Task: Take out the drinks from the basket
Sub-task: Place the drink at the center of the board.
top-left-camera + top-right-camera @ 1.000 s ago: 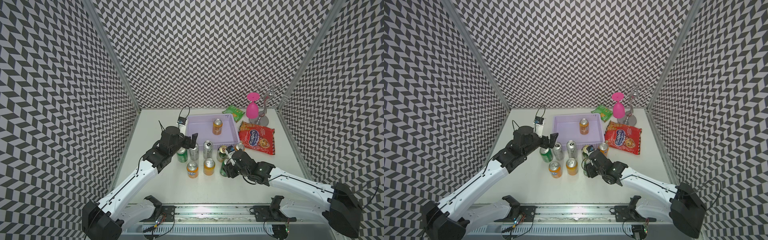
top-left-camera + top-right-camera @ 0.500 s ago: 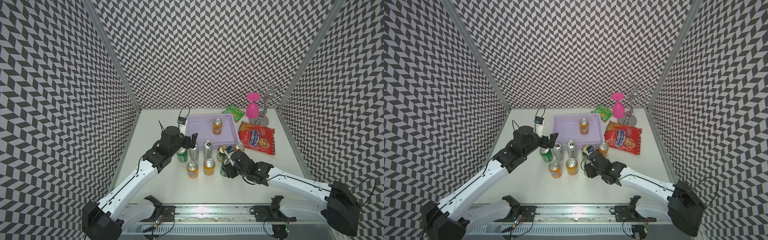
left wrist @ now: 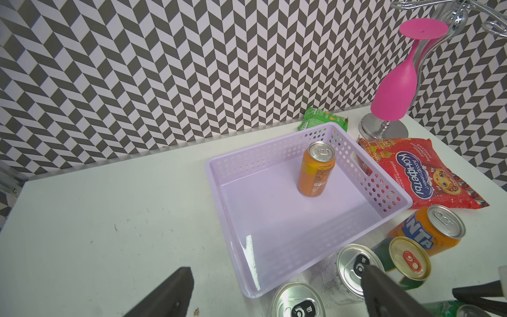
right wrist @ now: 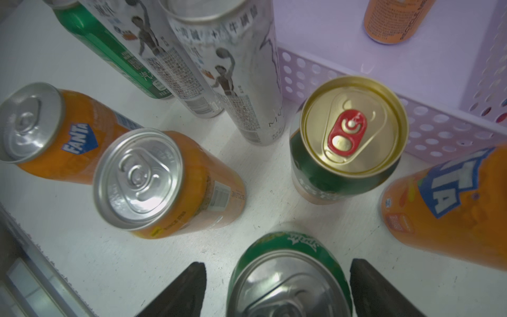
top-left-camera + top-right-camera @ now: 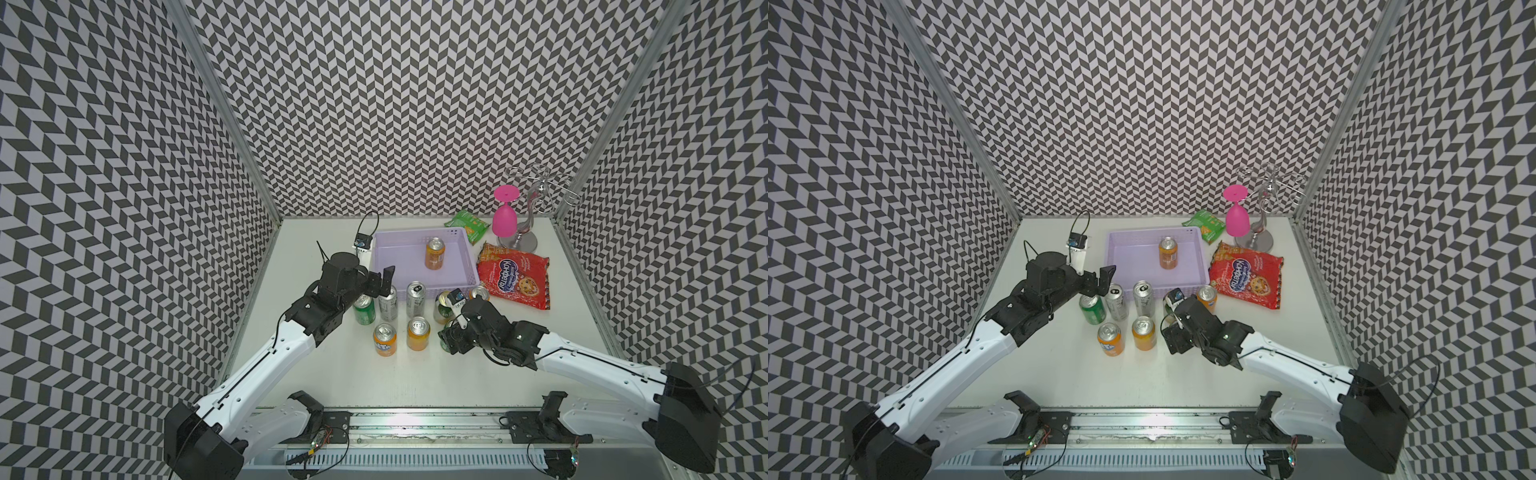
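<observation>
On the white table (image 5: pixel 415 386), the lavender basket (image 5: pixel 405 270) sits toward the back wall, and a red bag (image 5: pixel 513 280) lies just right of it. Over the basket's front left corner the left gripper (image 5: pixel 383 281) hovers, jaws wide and holding nothing. Near the basket's front right corner the right gripper (image 4: pixel 277 270) points down over a green can (image 4: pixel 288 247) that stands on the table, jaws spread either side of it with a clear gap on one side. Behind the basket's right end an upturned pink glass (image 5: pixel 505 218) stands by a metal stand (image 5: pixel 521 239), and a green bag (image 5: pixel 467 222) lies at the back right corner. One orange can (image 5: pixel 434 253) stands upright inside the basket, a little right of its middle. Outside, close along the basket's front wall, stand another green can (image 5: pixel 364 309), two silver cans (image 5: pixel 415 299), a gold-topped can (image 5: pixel 442 307) and a Fanta can (image 5: pixel 478 293); two more orange cans (image 5: pixel 384 340) stand farther in front
</observation>
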You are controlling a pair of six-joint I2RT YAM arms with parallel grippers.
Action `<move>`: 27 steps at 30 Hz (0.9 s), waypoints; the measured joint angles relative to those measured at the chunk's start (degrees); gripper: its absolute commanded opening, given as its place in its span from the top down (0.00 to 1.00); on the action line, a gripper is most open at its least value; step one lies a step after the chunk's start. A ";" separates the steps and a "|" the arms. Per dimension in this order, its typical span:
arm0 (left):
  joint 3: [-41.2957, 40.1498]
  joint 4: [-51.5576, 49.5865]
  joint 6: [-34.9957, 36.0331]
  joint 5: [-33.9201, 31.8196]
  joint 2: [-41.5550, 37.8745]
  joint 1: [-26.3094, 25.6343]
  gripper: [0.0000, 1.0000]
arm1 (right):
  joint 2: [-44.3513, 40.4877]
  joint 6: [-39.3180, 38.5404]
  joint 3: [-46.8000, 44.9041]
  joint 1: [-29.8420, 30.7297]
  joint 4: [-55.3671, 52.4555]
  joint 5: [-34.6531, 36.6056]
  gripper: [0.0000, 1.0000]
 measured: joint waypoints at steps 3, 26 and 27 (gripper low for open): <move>0.00 0.02 0.02 0.00 -0.02 0.00 0.01 | -0.96 -0.61 2.67 0.00 -1.64 0.31 0.05; -0.74 0.07 0.35 0.02 -2.54 0.00 0.01 | 8.11 -11.54 20.22 -16.15 5.27 -1.46 0.00; -0.79 0.07 0.35 0.02 -2.58 0.00 0.01 | 9.42 -11.80 20.94 -16.81 5.79 -1.92 0.00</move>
